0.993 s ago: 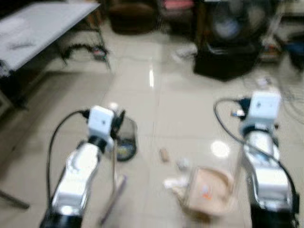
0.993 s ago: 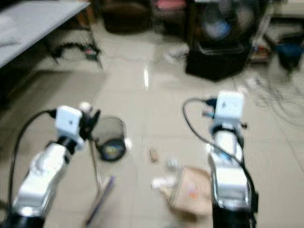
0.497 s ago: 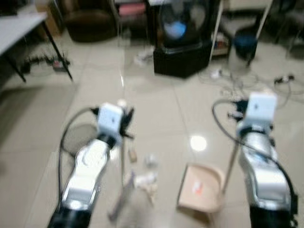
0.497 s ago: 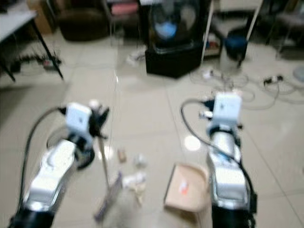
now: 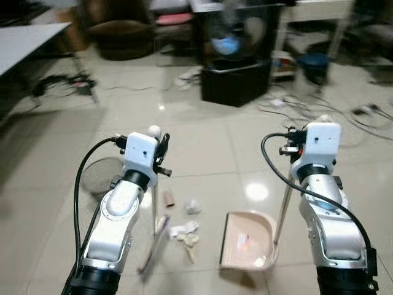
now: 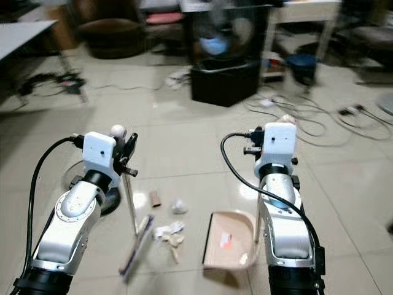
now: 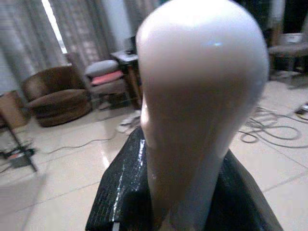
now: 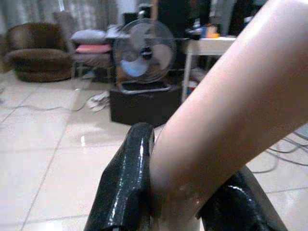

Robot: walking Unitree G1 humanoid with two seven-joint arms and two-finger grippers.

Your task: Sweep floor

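Note:
My left gripper (image 7: 183,202) is shut on the broom's pale handle (image 7: 202,72), just under its rounded knob. The stick (image 5: 153,206) runs down to the bristle head (image 5: 151,246) just over the tiled floor. My right gripper (image 8: 183,204) is shut on the dustpan's long pale handle (image 8: 231,96). The beige dustpan (image 5: 245,239) hangs just over the floor in front of my right arm, its mouth toward the litter. Between broom and pan lie a cardboard tube (image 5: 167,198), a crumpled paper (image 5: 192,206) and pale scraps (image 5: 184,232).
A round mesh bin (image 5: 101,175) lies left of my left arm. Ahead stands a fan (image 5: 230,31) on a black box (image 5: 236,83). Cables (image 5: 344,104) trail over the floor at the right. A white table (image 5: 24,40) is far left, a brown armchair (image 5: 120,31) behind.
The camera has swung right: the table slid off to the left and the fan moved toward the centre. The picture is sharper. Both grippers keep their hold on broom and dustpan.

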